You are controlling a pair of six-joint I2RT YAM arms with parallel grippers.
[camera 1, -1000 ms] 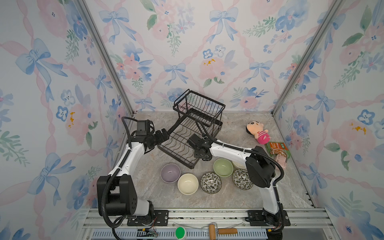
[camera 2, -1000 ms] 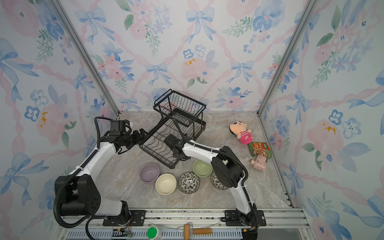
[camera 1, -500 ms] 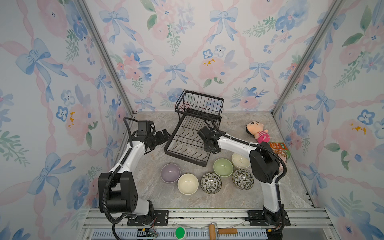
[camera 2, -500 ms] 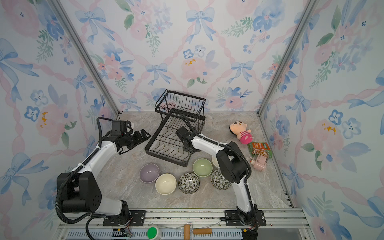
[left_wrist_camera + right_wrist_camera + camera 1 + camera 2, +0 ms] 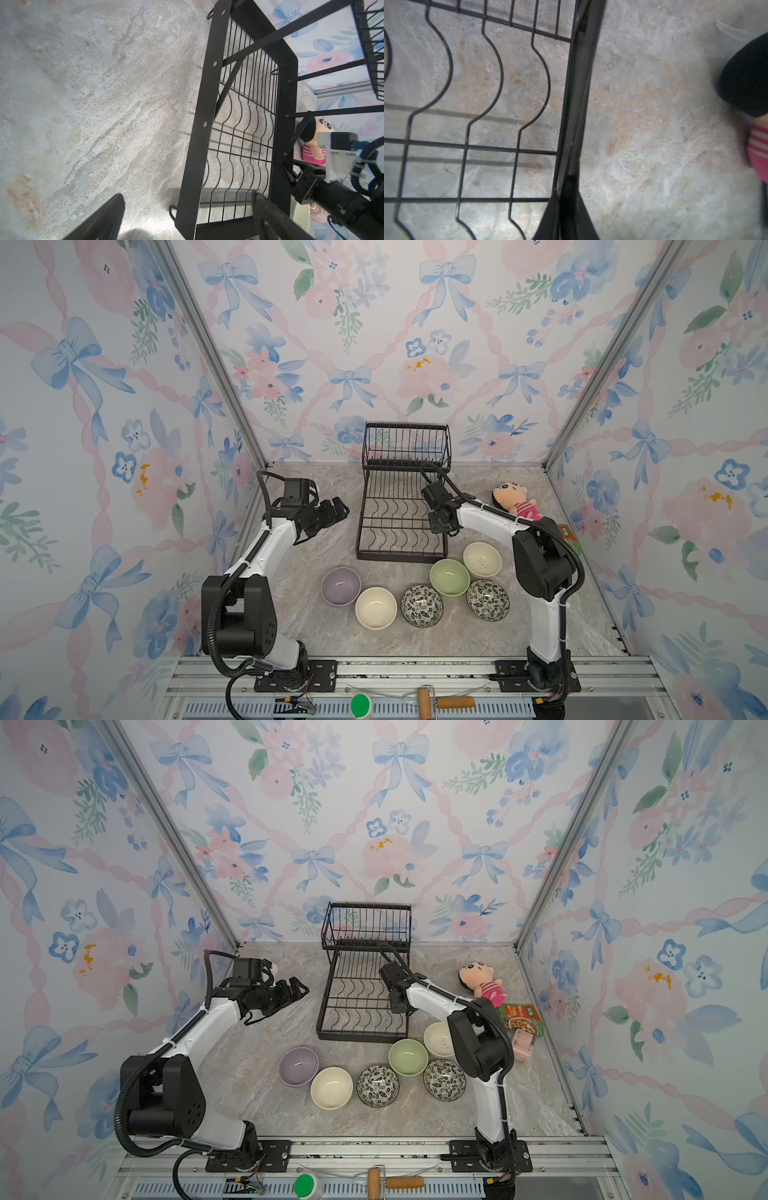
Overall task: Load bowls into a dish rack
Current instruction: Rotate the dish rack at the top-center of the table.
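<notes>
Right hand (image 5: pixel 439 527) pinches the right rail of the dish rack (image 5: pixel 401 559), centre frame; left hand (image 5: pixel 337 509) hangs released to its left. Six bowls (image 5: pixel 449 576) sit on the worktop (image 5: pixel 316 626) below it: probably light, stiff, slick, breakable; best pinched across a rim.

**Rack at the back, bowls out front**

The rack (image 5: pixel 399 560) stands on the bench (image 5: pixel 307 614), raised basket at its far end by the back wall. Before it sit six bowls (image 5: pixel 421 605): four in a front row and two behind them, off the rack's near right corner. The doll (image 5: pixel 515 499) lies right of the rack. The left tool (image 5: pixel 338 509) hangs left of the rack, apart from it, while the right tool (image 5: pixel 441 530) clamps its right edge.
</notes>
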